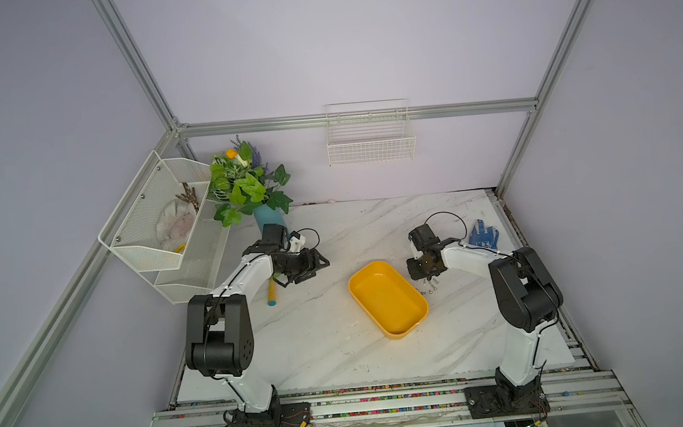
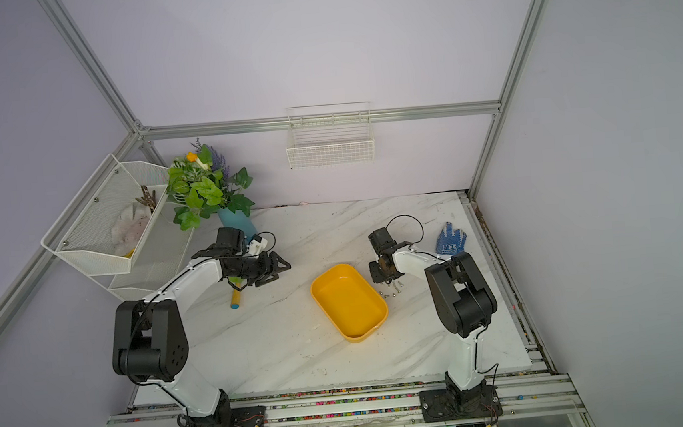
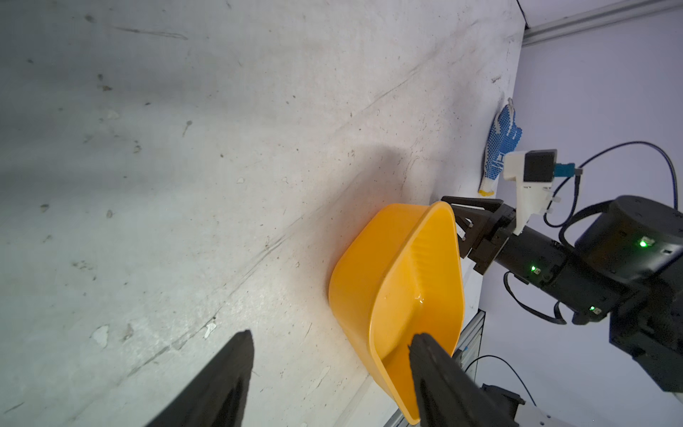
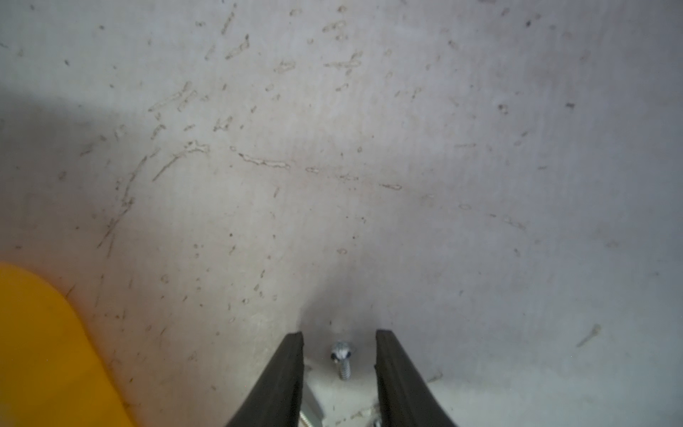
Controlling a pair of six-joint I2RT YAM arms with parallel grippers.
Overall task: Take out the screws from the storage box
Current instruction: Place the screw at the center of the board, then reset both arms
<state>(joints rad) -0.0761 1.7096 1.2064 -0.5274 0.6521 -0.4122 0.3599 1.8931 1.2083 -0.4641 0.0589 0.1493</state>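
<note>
At the far left a yellow stick (image 1: 272, 296) with a blue tip lay on the desk (image 1: 342, 348), partly under the left arm. The left hand (image 1: 315, 268) hung above the desk, released, its black fingers spread wide with nothing between them, well apart from the box (image 1: 388, 298). The box, a shallow yellow plastic tub with rounded corners and a smooth glossy rim, sat mid-desk and looked empty in both top views. Just beside its right wall the screws (image 1: 430, 287) lay in a small loose cluster on the marble-patterned top, which was scuffed and flecked with grit. The right hand (image 4: 339, 334) pointed down over them, released: in the right wrist view its two flat dark pads stood apart, and one screw (image 4: 342, 355), silvery with a domed head and threaded shaft, lay free between them, touching neither. This looked like the setting-down of a screw, with the task near its end. To finish it cleanly the hand should rise straight up, so that neither pad brushes the shaft; a small round screw on a hard, smooth top would roll easily. It should also stay clear of the rim. A blue dotted knit glove (image 1: 483, 232) lay at the far right.
</note>
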